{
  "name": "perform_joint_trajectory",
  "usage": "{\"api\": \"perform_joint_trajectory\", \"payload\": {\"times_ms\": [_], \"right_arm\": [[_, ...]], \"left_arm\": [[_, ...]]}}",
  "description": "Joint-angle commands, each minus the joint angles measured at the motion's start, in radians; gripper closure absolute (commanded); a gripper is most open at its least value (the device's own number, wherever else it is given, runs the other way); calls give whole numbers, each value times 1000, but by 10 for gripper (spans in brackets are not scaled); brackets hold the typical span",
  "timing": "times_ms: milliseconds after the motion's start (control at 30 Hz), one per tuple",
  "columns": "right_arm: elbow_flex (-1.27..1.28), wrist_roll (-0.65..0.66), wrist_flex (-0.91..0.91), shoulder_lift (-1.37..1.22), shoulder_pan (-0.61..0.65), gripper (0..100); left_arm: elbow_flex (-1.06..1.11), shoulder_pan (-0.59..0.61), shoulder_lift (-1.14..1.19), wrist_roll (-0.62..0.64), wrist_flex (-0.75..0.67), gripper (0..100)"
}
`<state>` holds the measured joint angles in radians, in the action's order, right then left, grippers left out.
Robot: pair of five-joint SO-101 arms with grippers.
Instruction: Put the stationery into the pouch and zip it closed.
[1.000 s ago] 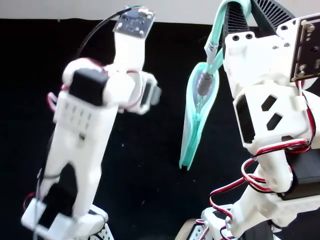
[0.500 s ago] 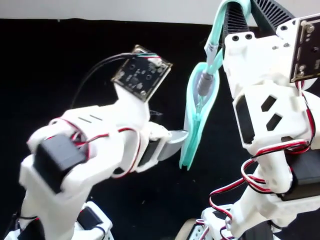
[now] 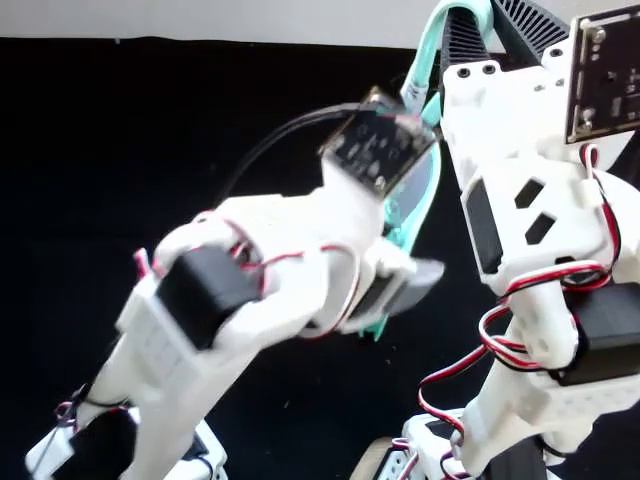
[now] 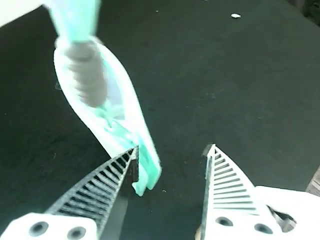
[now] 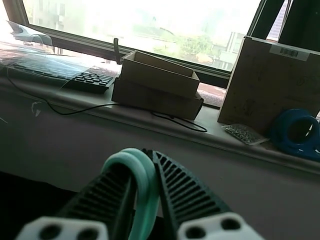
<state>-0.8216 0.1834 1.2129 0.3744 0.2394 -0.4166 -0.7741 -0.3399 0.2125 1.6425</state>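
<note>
A teal pouch hangs in the air over the black table by its loop strap. My right gripper is shut on that loop, which sits pinched between its fingers. The pouch gapes along one edge, and a grey object sits in its upper part. My left gripper is open at the pouch's lower end, with one fingertip right beside the bottom corner. In the high view the left arm crosses in front of the pouch and hides its middle.
The black table lies well below the pouch. The right arm's white body and red wires stand close beside the pouch. Behind the right gripper is a window ledge with cardboard boxes and a keyboard.
The left arm has swung to the right, bringing its gripper to the pouch's lower end. The right arm still holds the loop, barely shifted.
</note>
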Motion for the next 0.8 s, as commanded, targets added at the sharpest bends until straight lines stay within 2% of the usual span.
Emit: {"api": "perform_joint_trajectory", "payload": {"times_ms": [0,300,500,667,767], "right_arm": [[2,-2,2,5,-7,992],[2,-2,2,5,-7,992],[2,-2,2,5,-7,992],[2,-2,2,5,-7,992],[2,-2,2,5,-7,992]], "left_arm": [[-27,79,24,8,-32,772],[-21,96,31,9,-31,772],[-18,54,33,9,-25,772],[93,53,33,9,-38,773],[159,51,28,11,-112,773]]}}
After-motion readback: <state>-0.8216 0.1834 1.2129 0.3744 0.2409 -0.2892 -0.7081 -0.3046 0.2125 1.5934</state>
